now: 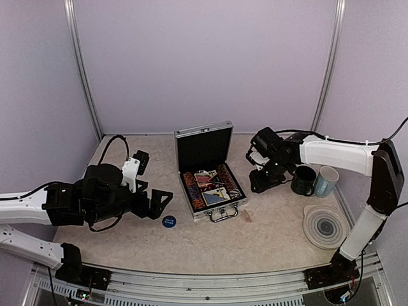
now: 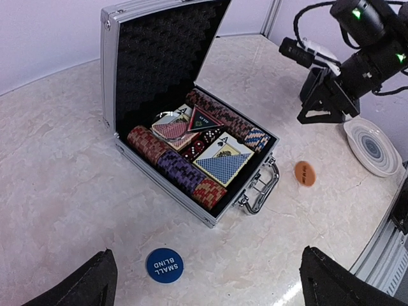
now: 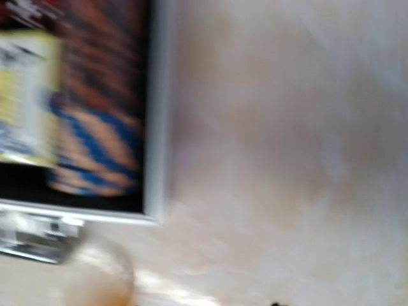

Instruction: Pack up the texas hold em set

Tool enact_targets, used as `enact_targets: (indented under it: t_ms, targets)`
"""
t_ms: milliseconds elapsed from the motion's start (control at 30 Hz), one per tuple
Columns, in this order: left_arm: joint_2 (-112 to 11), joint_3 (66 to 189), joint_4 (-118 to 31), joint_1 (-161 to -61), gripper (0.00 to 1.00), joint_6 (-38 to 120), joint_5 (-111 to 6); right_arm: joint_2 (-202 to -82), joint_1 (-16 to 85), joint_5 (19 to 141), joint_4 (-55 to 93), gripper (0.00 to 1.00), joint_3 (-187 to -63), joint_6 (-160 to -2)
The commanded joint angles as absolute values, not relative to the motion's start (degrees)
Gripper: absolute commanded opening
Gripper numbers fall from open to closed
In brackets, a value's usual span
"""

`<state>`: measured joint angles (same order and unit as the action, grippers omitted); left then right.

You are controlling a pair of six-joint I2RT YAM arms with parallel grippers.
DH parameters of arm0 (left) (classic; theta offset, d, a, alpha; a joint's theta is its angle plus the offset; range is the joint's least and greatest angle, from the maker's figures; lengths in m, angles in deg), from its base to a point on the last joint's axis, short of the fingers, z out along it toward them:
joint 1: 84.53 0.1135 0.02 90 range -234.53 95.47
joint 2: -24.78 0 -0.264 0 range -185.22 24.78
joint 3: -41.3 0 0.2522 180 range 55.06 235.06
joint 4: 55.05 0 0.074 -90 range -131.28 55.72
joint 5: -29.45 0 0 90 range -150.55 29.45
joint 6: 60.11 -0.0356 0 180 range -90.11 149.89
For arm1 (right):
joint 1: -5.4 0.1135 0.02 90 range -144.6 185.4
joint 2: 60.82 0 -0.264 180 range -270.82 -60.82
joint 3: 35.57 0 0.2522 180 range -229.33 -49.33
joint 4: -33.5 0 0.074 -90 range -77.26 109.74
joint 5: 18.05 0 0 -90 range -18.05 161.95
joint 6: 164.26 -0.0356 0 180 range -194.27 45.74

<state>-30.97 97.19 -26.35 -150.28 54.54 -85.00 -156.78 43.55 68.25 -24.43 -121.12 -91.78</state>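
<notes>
The texas hold em set's silver case [image 1: 220,207] [image 2: 167,183] stands open at mid-table, its lid upright. Inside are rows of chips [image 2: 182,171], a red-backed deck [image 2: 171,131], a blue-backed deck [image 2: 223,162] and a black triangle [image 2: 205,118]. A blue "SMALL BLIND" button [image 1: 169,221] [image 2: 164,265] lies on the table in front of the case, and an orange button [image 1: 247,215] [image 2: 305,173] tilts on its edge by the handle. My left gripper [image 1: 159,205] [image 2: 207,290] is open just short of the blue button and holds nothing. My right gripper [image 1: 260,183] [image 2: 319,111] hovers right of the case. The right wrist view is blurred and shows none of its fingers.
A dark mug [image 1: 303,180] and a pale-blue mug [image 1: 326,182] stand at the right, close behind my right gripper. A round grey ringed coaster [image 1: 325,225] [image 2: 373,146] lies near the right front edge. The case's handle [image 2: 261,185] sticks out toward the orange button.
</notes>
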Motion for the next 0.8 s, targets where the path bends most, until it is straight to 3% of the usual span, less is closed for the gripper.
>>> enact_targets:
  t_ms: [0, 267, 500, 767]
  targets:
    - [-31.87, 95.70, -27.39, -150.71, 0.99, 55.94, -85.77, -158.03, 48.33, 66.97, -26.14, 0.43, -127.74, -93.04]
    - [-32.75, 95.05, -27.31, -150.71, 0.99, 56.76, -86.51, -166.28, 52.87, 65.42, -30.07, 0.50, -137.41, -92.69]
    - [-30.85, 94.36, -27.21, -151.12, 0.99, 57.40, -85.81, -158.05, 57.97, 69.04, -30.41, 0.62, -123.72, -97.11]
    - [-30.82, 95.48, -28.31, -151.41, 0.99, 55.82, -85.74, -152.06, 70.31, 67.45, -34.13, 0.88, -112.68, -110.03]
